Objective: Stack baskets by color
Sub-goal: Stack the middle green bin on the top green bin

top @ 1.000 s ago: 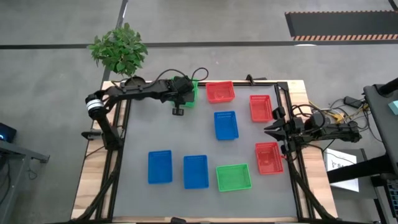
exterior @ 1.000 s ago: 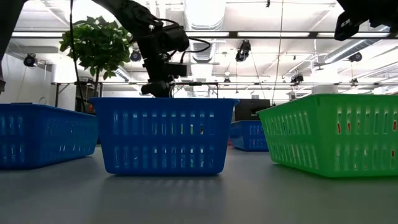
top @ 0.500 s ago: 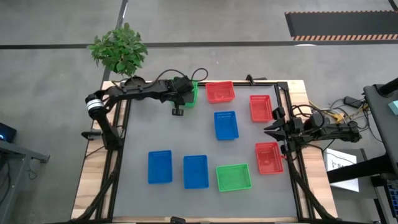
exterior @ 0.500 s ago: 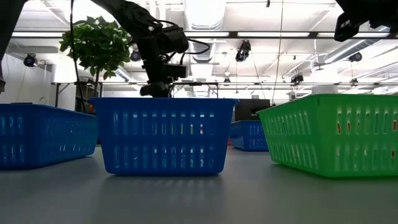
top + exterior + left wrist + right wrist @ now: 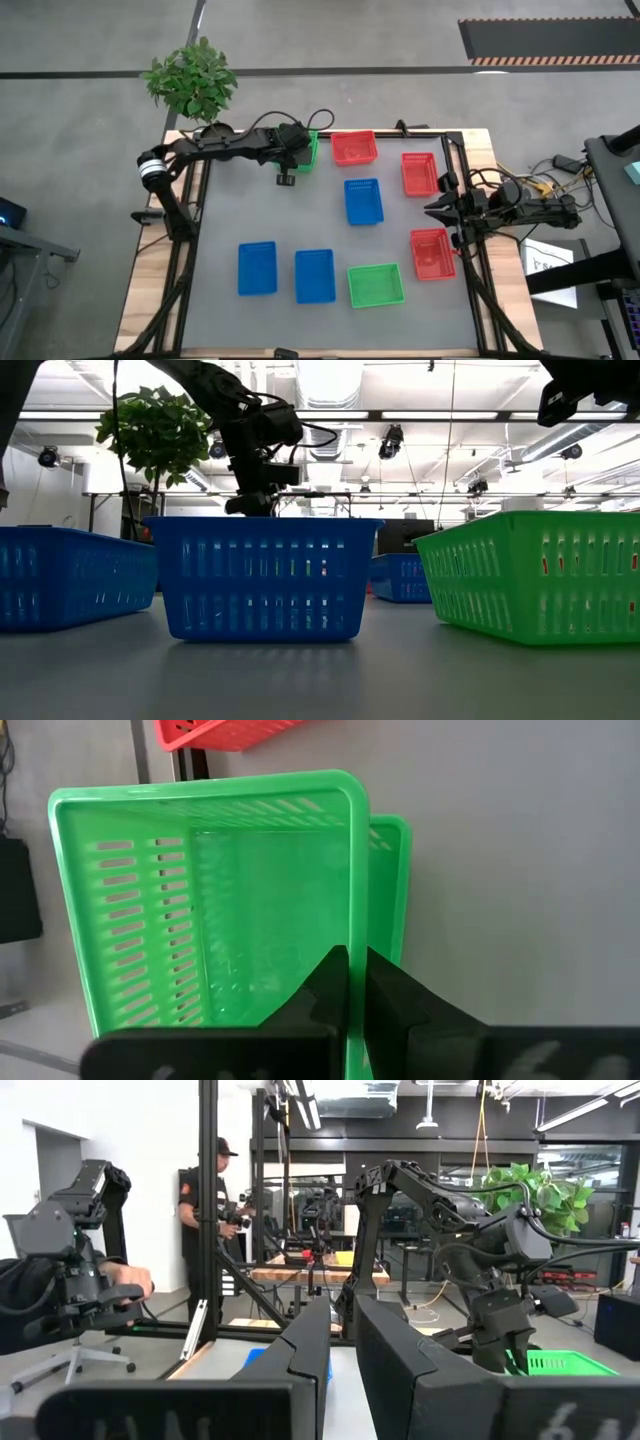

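Green basket — glossy moulded plastic, slotted sides. Blue basket likewise plastic, slightly translucent. Counter top matt grey, smooth — bare wood along its edges. Left claw matt black.

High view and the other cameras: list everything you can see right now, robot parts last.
blue baskets: three, blue; two side by side in the lower left of the high view, one at the centre.
red baskets: three, red; one at the top edge, two down the right side.
green baskets: three, green; one at the lower middle, two overlapping at the top edge.
plant: one, green; beyond the table's top left corner.
table: one, grey top.
people: two; one in dark clothes in the room behind, another's arm and hand at the left edge of the right wrist view.
left gripper: fingers shut on the upper green basket's rim.
right gripper: at the right edge, fingers slightly apart, empty.
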`<move>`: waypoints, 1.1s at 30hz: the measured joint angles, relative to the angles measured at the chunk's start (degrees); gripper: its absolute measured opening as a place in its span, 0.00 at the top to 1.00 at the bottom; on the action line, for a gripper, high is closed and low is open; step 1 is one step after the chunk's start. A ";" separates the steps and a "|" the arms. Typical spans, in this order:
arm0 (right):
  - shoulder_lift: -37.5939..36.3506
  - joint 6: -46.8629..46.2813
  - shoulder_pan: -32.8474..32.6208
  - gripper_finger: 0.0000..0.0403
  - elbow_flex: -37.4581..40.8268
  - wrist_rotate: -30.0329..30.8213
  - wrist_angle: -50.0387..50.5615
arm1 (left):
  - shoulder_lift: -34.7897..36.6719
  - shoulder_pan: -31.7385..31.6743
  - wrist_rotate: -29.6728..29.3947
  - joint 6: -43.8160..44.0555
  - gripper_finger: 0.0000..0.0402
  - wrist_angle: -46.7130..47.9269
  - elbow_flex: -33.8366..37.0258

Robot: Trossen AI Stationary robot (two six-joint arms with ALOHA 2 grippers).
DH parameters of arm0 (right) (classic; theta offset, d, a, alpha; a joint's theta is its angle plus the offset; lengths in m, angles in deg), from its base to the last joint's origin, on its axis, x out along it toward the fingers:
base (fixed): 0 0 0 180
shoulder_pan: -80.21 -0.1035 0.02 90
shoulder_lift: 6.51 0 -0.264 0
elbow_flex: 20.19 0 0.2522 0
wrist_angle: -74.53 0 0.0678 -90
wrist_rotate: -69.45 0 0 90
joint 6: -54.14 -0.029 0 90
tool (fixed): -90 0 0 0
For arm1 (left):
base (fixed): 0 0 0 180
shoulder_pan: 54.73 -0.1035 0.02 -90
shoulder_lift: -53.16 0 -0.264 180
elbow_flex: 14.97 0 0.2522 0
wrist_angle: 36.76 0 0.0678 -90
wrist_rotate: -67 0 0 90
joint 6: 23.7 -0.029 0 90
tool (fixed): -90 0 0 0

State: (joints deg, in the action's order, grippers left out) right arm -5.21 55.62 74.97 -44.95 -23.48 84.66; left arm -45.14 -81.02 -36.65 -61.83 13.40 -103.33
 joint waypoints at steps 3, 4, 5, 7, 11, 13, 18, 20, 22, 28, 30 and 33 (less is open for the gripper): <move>0.00 0.00 0.00 0.89 -0.02 0.00 0.00 | -0.15 0.02 0.17 0.26 1.00 -0.07 0.02; 0.00 0.02 0.00 0.89 -0.02 -0.01 0.00 | -0.39 0.02 0.17 0.26 1.00 -0.28 0.02; 0.00 0.00 0.00 0.89 -0.02 0.01 0.00 | -0.63 0.02 0.17 0.28 1.00 -0.30 0.02; 0.00 0.00 0.00 0.89 -0.02 0.01 0.00 | -1.82 0.02 0.17 0.24 1.00 -0.36 0.02; 0.00 0.01 0.00 0.89 -0.02 0.01 0.00 | -3.73 0.02 0.15 0.23 1.00 -0.47 -0.06; 0.00 0.00 0.00 0.89 -0.02 0.03 0.02 | -4.20 0.02 0.13 -0.04 1.00 -0.63 -0.13; 0.00 0.03 0.00 0.89 -0.02 0.04 0.02 | -5.05 0.02 0.15 -0.22 0.98 -0.57 -0.11; 0.00 0.20 0.00 0.89 -0.02 0.04 0.02 | -5.05 0.02 0.14 -0.23 0.95 -0.57 -0.11; 0.00 0.47 0.00 0.89 -0.02 0.04 0.02 | -5.05 0.02 0.15 -0.24 0.91 -0.62 -0.11; 0.00 0.74 0.00 0.89 -0.02 0.01 0.02 | -4.89 0.02 0.04 -0.11 0.80 -0.50 -0.27; 0.00 0.74 0.00 0.89 -0.02 0.03 0.02 | -4.79 0.05 -0.11 0.10 0.78 -0.41 -0.40; 0.00 0.94 0.00 0.89 -0.02 0.04 0.18 | -3.78 0.69 -0.17 0.69 0.77 0.24 -0.57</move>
State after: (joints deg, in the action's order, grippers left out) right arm -5.21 56.56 74.97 -44.97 -23.44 84.84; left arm -48.92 -80.33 -36.82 -61.14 13.64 -103.90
